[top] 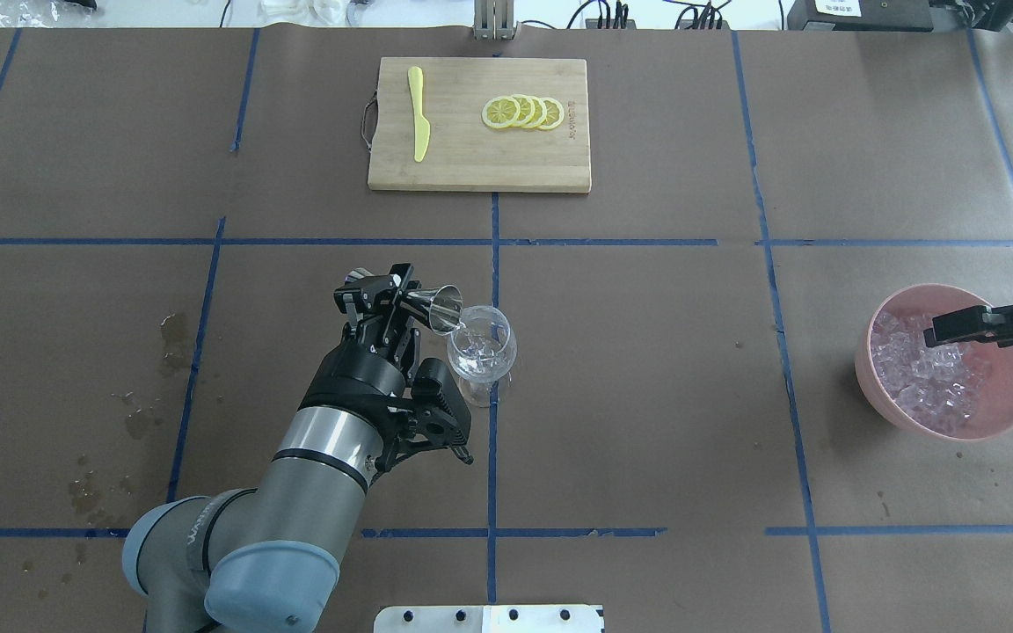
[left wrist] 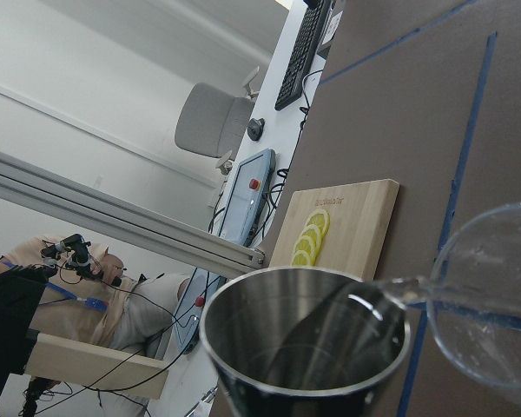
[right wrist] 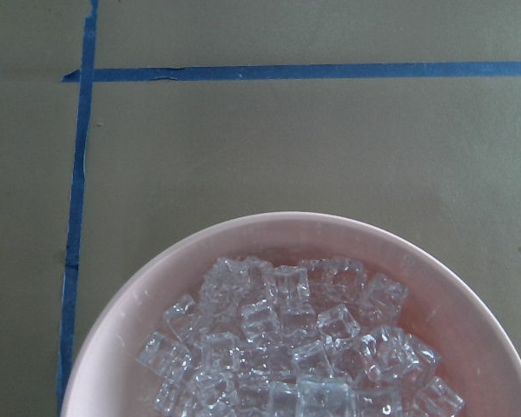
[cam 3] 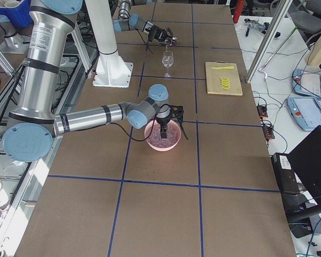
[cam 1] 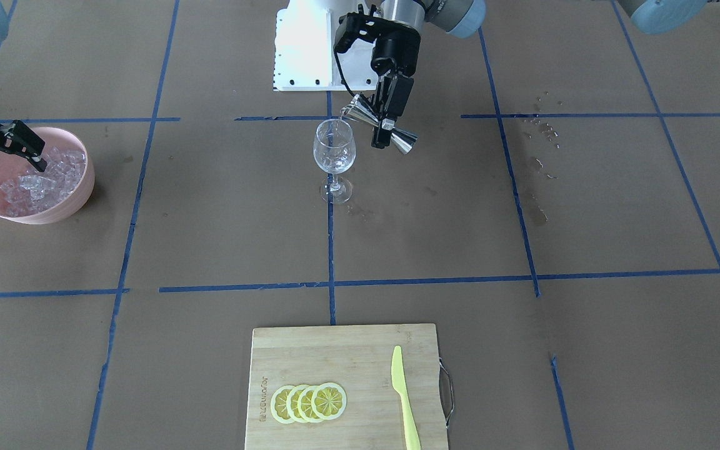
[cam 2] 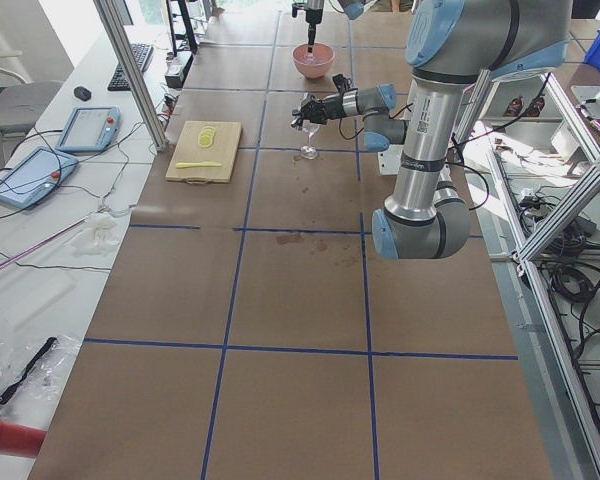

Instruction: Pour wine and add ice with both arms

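We see the black two-finger left gripper (cam 1: 390,119) clamping a tilted steel jigger (cam 1: 405,142), with thin colourless wine (left wrist: 417,285) streaming into the upright clear wine glass (cam 1: 334,150). The right gripper (cam 1: 16,167) hangs spread over small glassy ice cubes (right wrist: 291,343) heaped in a pink bowl (right wrist: 269,221).

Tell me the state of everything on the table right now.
left gripper, shut on jigger
jigger, tipped over the wine glass, pouring
wine, trickling into the glass
wine glass, standing upright
right gripper, open above bowl
bowl, holding ice
lemon slices, overlapped on cutting board
knife, lying flat on cutting board
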Available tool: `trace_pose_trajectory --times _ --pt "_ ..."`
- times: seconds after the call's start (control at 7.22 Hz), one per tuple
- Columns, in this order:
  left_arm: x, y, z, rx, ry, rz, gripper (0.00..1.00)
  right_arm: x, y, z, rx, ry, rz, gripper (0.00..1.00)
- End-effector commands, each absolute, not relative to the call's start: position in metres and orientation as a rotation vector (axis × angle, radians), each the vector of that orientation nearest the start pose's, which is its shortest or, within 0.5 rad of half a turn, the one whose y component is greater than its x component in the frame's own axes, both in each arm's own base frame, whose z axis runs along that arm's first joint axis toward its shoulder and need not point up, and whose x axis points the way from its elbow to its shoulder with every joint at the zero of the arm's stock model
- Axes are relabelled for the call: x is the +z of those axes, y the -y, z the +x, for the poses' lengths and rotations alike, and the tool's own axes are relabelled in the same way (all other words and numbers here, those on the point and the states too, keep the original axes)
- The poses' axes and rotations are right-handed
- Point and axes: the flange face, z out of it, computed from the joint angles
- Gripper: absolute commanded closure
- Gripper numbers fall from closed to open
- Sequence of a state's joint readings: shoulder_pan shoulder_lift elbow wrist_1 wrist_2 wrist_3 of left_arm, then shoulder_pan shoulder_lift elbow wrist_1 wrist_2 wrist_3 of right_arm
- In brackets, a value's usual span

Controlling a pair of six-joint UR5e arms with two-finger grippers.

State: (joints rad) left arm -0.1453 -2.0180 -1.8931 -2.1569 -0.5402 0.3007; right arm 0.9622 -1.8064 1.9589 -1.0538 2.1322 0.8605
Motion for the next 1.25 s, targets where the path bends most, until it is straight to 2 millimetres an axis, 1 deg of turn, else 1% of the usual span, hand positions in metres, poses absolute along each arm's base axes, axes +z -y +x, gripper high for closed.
trace_pose_trajectory --times 0.0,0.28,0.42,0.69,0.83,0.97,1.11 --pt "0.182 0.296 0.495 0.77 0.196 1.506 1.0 0.52 0.39 -0.173 0.049 0.838 0.121 0.0" --pt "0.18 0.298 0.492 0.826 0.292 1.504 1.0 0.522 0.39 -0.174 0.049 0.835 0.119 0.0" --pt "0.18 0.297 0.492 0.847 0.312 1.504 1.0 0.523 0.39 -0.175 0.048 0.835 0.118 0.0" --pt "0.173 0.299 0.49 0.888 0.415 1.494 1.0 0.523 0.39 -0.175 0.048 0.834 0.117 0.0" --pt "0.171 0.298 0.493 0.907 0.43 1.483 1.0 0.523 0.39 -0.175 0.048 0.834 0.117 0.0" --pt "0.16 0.298 0.495 0.904 0.425 1.487 1.0 0.523 0.39 -0.175 0.047 0.834 0.117 0.0" --pt "0.16 0.299 0.495 0.903 0.426 1.487 1.0 0.523 0.391 -0.175 0.047 0.834 0.117 0.0"
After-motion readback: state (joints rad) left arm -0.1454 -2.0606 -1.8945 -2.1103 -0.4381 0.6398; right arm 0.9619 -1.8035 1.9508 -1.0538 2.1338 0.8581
